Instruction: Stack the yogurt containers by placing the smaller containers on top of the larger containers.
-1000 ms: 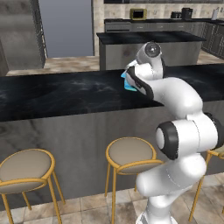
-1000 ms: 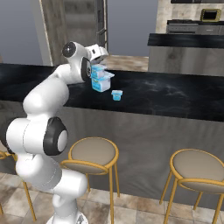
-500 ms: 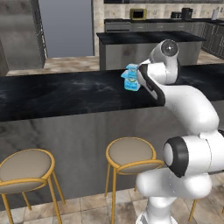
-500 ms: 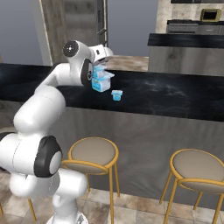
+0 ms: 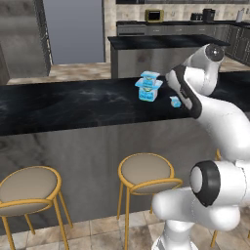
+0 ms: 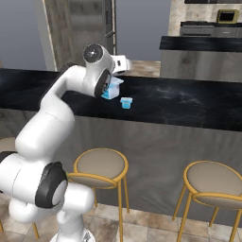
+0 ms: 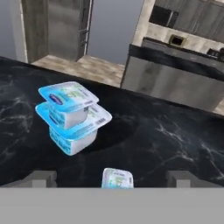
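Observation:
Two yogurt containers form a stack on the black counter (image 5: pixel 73 105): the medium light-blue cup (image 7: pixel 70 104) sits on the biggest cup (image 7: pixel 75 131). The same stack (image 5: pixel 148 86) shows in the left base view, and the arm partly hides the stack (image 6: pixel 113 90) in the right base view. The tiny cup (image 7: pixel 117 178) (image 5: pixel 175 101) (image 6: pixel 125 102) stands alone on the counter, to the right of the stack. My gripper (image 7: pixel 113 178) hovers open above the counter, near the tiny cup and apart from the stack. Its fingertips (image 7: pixel 41 177) hold nothing.
Round stools (image 5: pixel 146 172) (image 6: pixel 101 165) stand in front of the counter. A second dark counter (image 5: pixel 161 41) lies behind, and a microwave (image 5: pixel 154 15) sits against the back wall. A tall grey fridge (image 6: pixel 78 33) stands at the back.
The hand has drawn back from the stack toward the tiny cup, jaws staying open. The medium cup stays on the biggest cup.

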Tool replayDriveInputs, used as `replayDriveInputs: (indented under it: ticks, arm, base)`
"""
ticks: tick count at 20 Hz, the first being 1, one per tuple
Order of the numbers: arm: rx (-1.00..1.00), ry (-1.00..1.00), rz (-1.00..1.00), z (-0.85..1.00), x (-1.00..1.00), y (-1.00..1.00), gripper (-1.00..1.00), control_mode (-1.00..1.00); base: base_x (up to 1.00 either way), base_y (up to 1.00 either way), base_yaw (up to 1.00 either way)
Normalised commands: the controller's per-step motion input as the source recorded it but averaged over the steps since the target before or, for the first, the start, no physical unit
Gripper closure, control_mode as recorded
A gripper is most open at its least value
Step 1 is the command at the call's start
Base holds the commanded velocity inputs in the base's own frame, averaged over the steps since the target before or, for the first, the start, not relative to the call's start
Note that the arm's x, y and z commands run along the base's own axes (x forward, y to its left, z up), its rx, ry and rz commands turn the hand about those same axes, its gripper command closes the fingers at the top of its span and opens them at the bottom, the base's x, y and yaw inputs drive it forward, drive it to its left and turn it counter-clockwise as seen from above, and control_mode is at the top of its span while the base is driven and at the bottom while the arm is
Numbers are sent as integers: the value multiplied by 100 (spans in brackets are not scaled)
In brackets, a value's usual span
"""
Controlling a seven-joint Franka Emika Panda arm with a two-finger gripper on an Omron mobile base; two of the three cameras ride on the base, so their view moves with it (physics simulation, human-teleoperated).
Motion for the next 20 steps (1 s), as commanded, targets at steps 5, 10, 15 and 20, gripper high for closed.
replayDriveInputs:
  ticks: [5,10,15,20]
  arm:
    - [24,1,0,4,-43,-53,-100,-100]
    - [22,-2,-3,0,-11,-44,-100,-100]
    - [31,3,-8,2,0,-34,-100,-100]
    - [41,22,-5,3,0,-21,-100,-100]
  base:
    - [0,0,0]
    - [0,0,0]
    - [0,0,0]
    - [0,0,0]
